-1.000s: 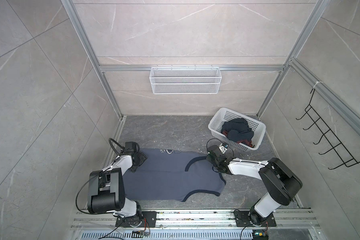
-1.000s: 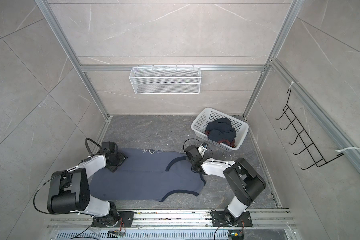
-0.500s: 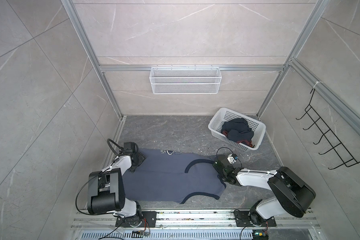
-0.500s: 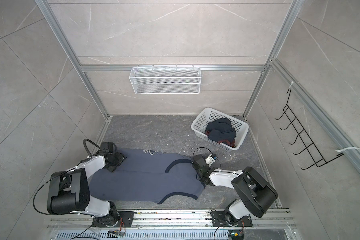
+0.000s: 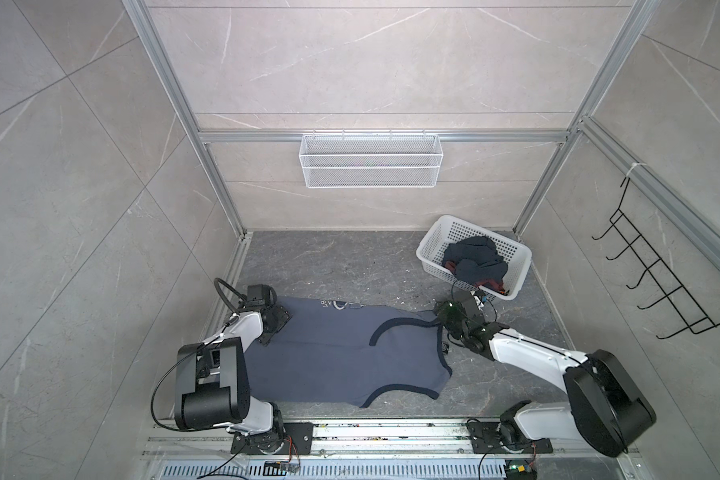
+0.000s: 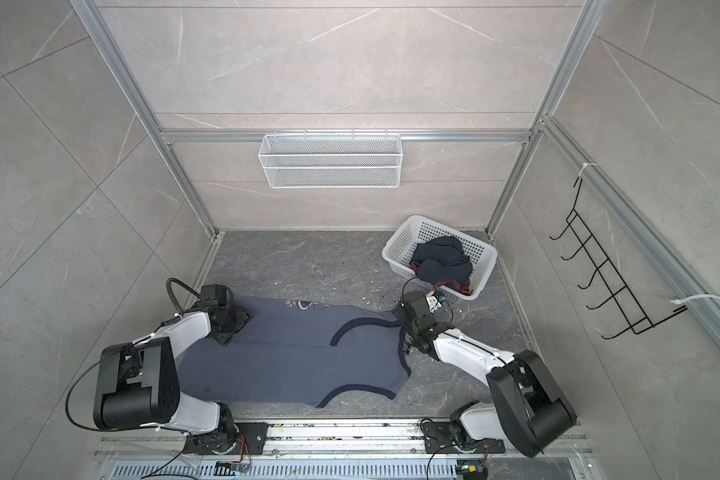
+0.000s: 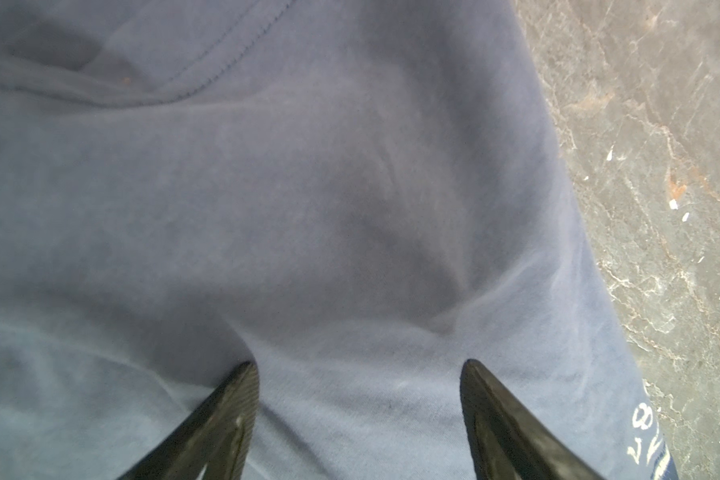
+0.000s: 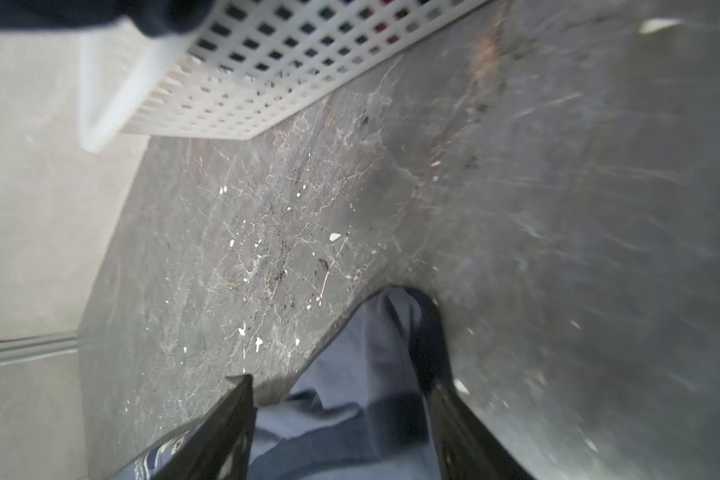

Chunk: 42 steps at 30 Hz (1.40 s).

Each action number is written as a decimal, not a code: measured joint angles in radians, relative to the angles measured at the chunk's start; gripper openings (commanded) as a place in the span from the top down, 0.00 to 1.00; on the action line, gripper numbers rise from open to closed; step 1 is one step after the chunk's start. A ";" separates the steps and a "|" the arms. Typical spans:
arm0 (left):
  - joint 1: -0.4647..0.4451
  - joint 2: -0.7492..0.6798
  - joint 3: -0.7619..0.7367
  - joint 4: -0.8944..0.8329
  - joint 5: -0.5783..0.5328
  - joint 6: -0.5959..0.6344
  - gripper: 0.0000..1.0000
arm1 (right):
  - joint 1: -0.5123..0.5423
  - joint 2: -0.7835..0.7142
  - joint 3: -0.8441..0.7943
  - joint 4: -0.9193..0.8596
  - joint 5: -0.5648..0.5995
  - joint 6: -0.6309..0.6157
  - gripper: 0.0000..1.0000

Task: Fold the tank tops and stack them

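While flat, slate-blue tank top (image 5: 341,357) lengthwise left-to-right, straps (image 5: 417,328) rightward

The blue top's (image 5: 341,357) white lettering (image 5: 338,305) is too small to read in both top views, and the left wrist view's edge cuts it off. The left arm (image 5: 242,332) covers part of the top's hem. The navy top (image 5: 474,259) lies bunched in the basket (image 5: 429,245), its shape lost in folds. In the right wrist view the floor (image 8: 599,208) is smeared, and the basket and a blurred dark shape (image 8: 80,12) run off the edge.
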 measured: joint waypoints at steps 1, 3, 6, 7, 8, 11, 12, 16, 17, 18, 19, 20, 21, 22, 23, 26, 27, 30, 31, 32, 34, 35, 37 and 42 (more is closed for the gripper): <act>0.000 0.000 0.000 0.000 0.000 0.000 0.20 | -0.015 0.032 0.014 0.001 -0.029 -0.010 0.39; 0.000 0.000 0.000 0.000 0.000 0.000 0.20 | -0.037 0.097 0.038 -0.005 -0.086 -0.034 0.46; 0.000 0.000 0.000 0.000 0.000 0.000 0.20 | -0.045 0.150 0.056 -0.019 -0.135 -0.053 0.59; 0.000 -0.001 0.000 0.000 0.000 0.000 0.20 | -0.045 0.156 0.061 -0.024 -0.143 -0.060 0.63; 0.000 -0.002 0.000 -0.001 0.000 0.000 0.20 | -0.046 0.156 0.061 -0.027 -0.148 -0.069 0.70; 0.002 -0.002 0.000 -0.005 -0.003 0.000 0.20 | -0.051 0.156 0.061 -0.051 -0.149 -0.083 0.87; 0.003 -0.002 0.000 -0.005 -0.005 0.000 0.20 | -0.058 0.156 0.061 -0.060 -0.148 -0.093 0.91; 0.023 -0.009 -0.009 -0.002 -0.008 -0.005 0.20 | -0.095 0.156 0.066 -0.092 -0.145 -0.133 0.99; 0.029 -0.011 -0.012 -0.002 -0.009 -0.007 0.19 | -0.105 0.156 0.069 -0.100 -0.146 -0.148 1.00; 0.034 -0.011 -0.013 0.000 -0.010 -0.010 0.19 | -0.114 0.156 0.074 -0.104 -0.146 -0.161 1.00; 0.037 -0.012 -0.013 0.000 -0.010 -0.013 0.19 | -0.118 0.156 0.076 -0.105 -0.146 -0.170 1.00; 0.039 -0.012 -0.014 0.001 -0.010 -0.015 0.19 | -0.121 0.156 0.078 -0.109 -0.146 -0.181 1.00; 0.039 -0.012 -0.014 0.001 -0.008 -0.015 0.19 | -0.122 0.156 0.080 -0.108 -0.147 -0.195 0.98; 0.039 -0.012 -0.014 0.001 -0.008 -0.015 0.19 | -0.122 0.156 0.084 -0.108 -0.150 -0.208 0.95; 0.039 -0.013 -0.014 0.001 -0.006 -0.015 0.19 | -0.122 0.156 0.087 -0.108 -0.151 -0.222 0.88; 0.038 -0.019 -0.013 -0.006 0.003 -0.014 0.18 | -0.123 0.155 0.111 -0.123 -0.153 -0.268 0.59; 0.034 -0.026 -0.013 -0.018 0.003 -0.014 0.17 | -0.122 0.151 0.122 -0.136 -0.149 -0.285 0.51; 0.008 -0.065 -0.005 -0.071 -0.005 -0.014 0.14 | -0.122 0.112 0.153 -0.197 -0.119 -0.326 0.37; -0.006 -0.082 0.004 -0.094 -0.015 -0.014 0.13 | -0.119 0.095 0.160 -0.220 -0.103 -0.335 0.35; -0.024 -0.101 0.019 -0.122 -0.028 -0.014 0.12 | -0.114 0.071 0.172 -0.253 -0.082 -0.343 0.33; -0.059 -0.131 0.052 -0.161 -0.051 -0.013 0.10 | -0.092 0.027 0.196 -0.308 -0.042 -0.358 0.30; -0.079 -0.146 0.075 -0.181 -0.064 -0.013 0.09 | -0.073 0.008 0.209 -0.330 -0.022 -0.363 0.30; -0.115 -0.168 0.113 -0.208 -0.089 -0.011 0.09 | -0.021 -0.015 0.236 -0.361 -0.002 -0.373 0.30; -0.225 -0.146 0.205 -0.251 -0.130 0.006 0.09 | 0.144 0.066 0.347 -0.379 -0.022 -0.381 0.32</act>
